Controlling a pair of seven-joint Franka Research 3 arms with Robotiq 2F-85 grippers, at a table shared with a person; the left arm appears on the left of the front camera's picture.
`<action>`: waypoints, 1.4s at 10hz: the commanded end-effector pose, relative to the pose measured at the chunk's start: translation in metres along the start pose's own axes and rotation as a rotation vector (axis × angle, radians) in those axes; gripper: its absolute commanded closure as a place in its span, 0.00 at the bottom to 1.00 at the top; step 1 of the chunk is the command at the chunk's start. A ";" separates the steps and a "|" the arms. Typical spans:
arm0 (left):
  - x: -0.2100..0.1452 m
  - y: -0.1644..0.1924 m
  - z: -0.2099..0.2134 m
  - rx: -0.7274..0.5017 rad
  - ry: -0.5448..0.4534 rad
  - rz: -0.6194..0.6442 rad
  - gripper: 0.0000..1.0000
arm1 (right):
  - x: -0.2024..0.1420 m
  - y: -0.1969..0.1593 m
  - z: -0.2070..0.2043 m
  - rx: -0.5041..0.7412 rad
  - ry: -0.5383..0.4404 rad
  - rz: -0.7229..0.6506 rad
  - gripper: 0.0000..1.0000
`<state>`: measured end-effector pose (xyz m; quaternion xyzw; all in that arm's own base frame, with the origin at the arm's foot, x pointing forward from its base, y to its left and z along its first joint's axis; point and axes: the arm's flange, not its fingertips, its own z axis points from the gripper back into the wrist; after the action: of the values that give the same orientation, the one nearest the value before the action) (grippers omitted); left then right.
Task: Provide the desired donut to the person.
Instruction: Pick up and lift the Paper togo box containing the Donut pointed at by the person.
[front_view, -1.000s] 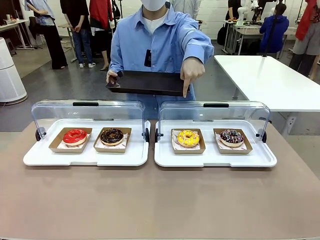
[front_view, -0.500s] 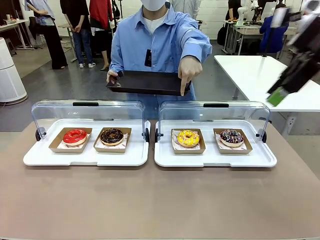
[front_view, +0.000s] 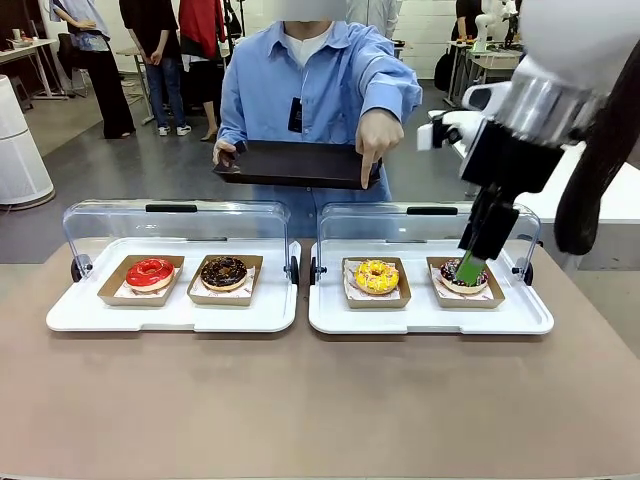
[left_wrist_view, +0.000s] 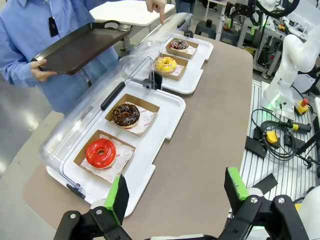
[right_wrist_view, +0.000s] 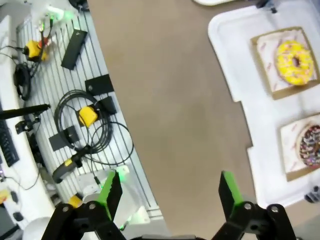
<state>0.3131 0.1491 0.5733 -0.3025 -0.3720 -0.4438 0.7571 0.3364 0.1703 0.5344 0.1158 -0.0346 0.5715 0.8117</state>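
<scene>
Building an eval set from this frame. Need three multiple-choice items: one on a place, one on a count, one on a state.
1. The yellow donut sits:
A alone in its tray
B beside the sprinkled donut in the right white tray
C on the bare table

2. How many donuts are laid out?
A three
B four
C five

3. The right gripper has its jaws:
A open, holding nothing
B shut on a donut
C shut on a lid

Answers:
1 B: the front view shows both in that tray.
2 B: red donut, chocolate donut, yellow, sprinkled.
3 A: the green pads stand apart with nothing between them.
</scene>
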 end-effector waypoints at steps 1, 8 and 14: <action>0.002 -0.001 0.001 -0.005 -0.011 0.009 0.00 | 0.008 -0.001 -0.008 -0.019 -0.030 0.005 0.00; 0.002 -0.001 0.001 -0.005 -0.011 0.009 0.00 | 0.006 0.001 -0.007 -0.003 -0.002 0.016 0.00; 0.002 -0.001 0.001 -0.005 -0.011 0.009 0.00 | 0.076 -0.027 -0.061 -0.166 0.060 0.421 0.00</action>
<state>0.3129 0.1487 0.5735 -0.3029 -0.3715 -0.4439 0.7571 0.3647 0.2455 0.5010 0.0263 -0.0767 0.7121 0.6973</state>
